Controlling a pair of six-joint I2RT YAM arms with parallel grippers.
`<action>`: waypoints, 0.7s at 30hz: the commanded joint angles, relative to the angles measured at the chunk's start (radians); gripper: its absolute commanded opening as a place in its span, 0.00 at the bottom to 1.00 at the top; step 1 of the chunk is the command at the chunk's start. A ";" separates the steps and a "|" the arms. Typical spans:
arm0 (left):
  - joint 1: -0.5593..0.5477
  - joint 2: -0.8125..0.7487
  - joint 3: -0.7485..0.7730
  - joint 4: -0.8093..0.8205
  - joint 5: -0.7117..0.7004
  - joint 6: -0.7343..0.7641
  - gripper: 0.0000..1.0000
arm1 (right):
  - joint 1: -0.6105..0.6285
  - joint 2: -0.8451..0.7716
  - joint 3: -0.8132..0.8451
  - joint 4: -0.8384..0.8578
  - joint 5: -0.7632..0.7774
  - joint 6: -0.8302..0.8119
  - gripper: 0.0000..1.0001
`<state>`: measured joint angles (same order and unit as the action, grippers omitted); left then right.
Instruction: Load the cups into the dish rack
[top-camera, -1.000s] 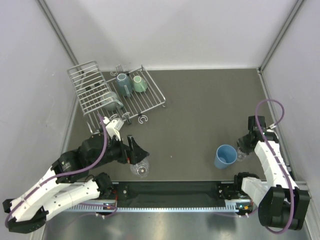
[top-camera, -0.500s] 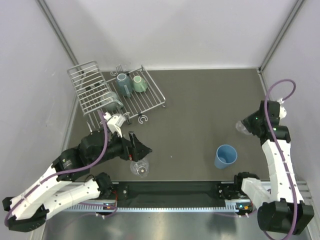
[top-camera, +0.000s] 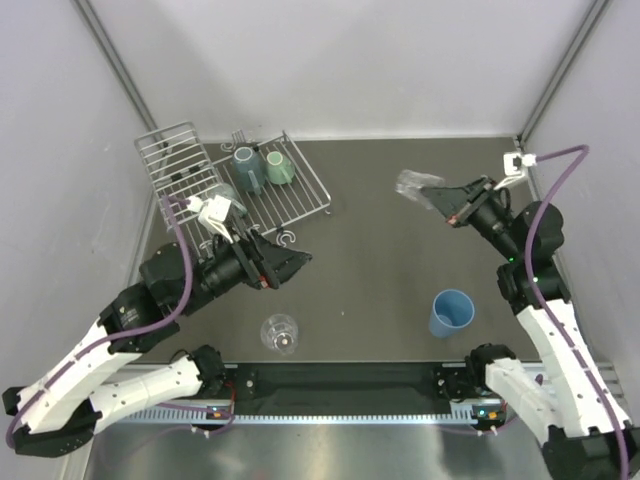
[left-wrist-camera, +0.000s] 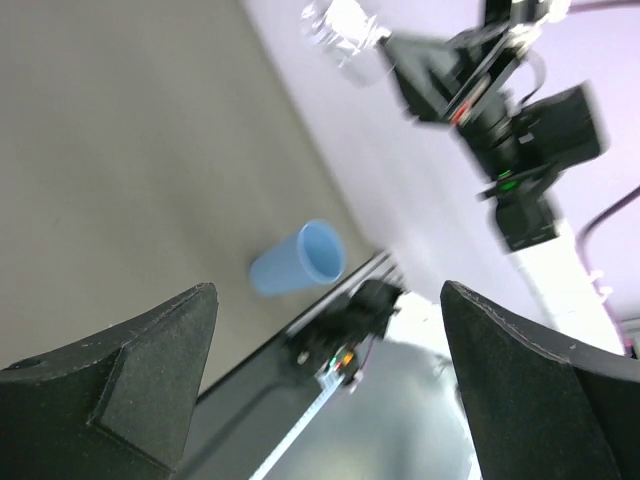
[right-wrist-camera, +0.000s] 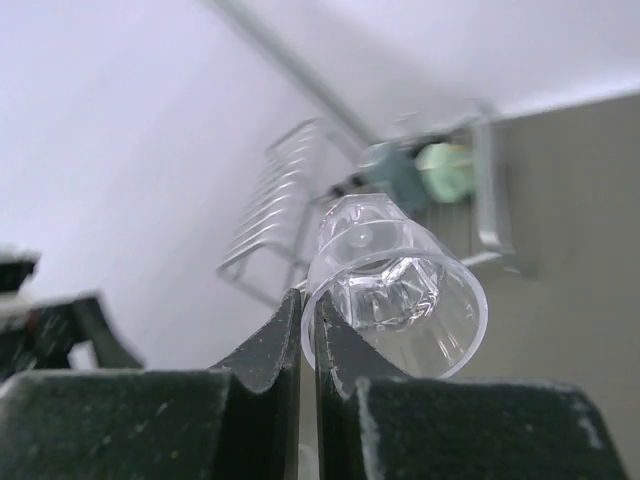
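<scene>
My right gripper is shut on the rim of a small clear glass, held high over the table's right half; the wrist view shows the fingers pinching the small glass's wall. My left gripper is open and empty, raised between the dish rack and a larger clear glass standing near the front edge. A grey-teal mug and a mint-green mug lie on the rack's grid. A blue tumbler stands at front right and shows in the left wrist view. No cream cup is in view.
The rack's raised slotted section stands at the far left by the wall. Loose hooks lie just in front of the rack. A black rail runs along the near edge. Walls close in on three sides.
My right arm lifted the small glass from the table's right edge and swung it up, left and far. My left gripper rose away from the larger glass, which stayed on the table.
</scene>
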<state>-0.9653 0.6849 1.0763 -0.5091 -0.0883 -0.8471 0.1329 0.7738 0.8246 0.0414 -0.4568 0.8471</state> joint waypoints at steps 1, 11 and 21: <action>-0.004 0.019 0.063 0.162 -0.007 0.023 0.98 | 0.170 0.041 0.036 0.351 -0.127 0.023 0.00; -0.004 -0.039 0.059 0.230 0.059 0.152 0.98 | 0.527 0.100 0.105 0.511 -0.218 -0.091 0.00; -0.004 0.019 0.088 0.231 0.199 0.194 0.98 | 0.600 0.170 0.102 0.676 -0.264 0.000 0.00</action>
<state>-0.9653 0.6704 1.1278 -0.3359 0.0383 -0.6846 0.7109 0.9367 0.8848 0.5804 -0.6956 0.8234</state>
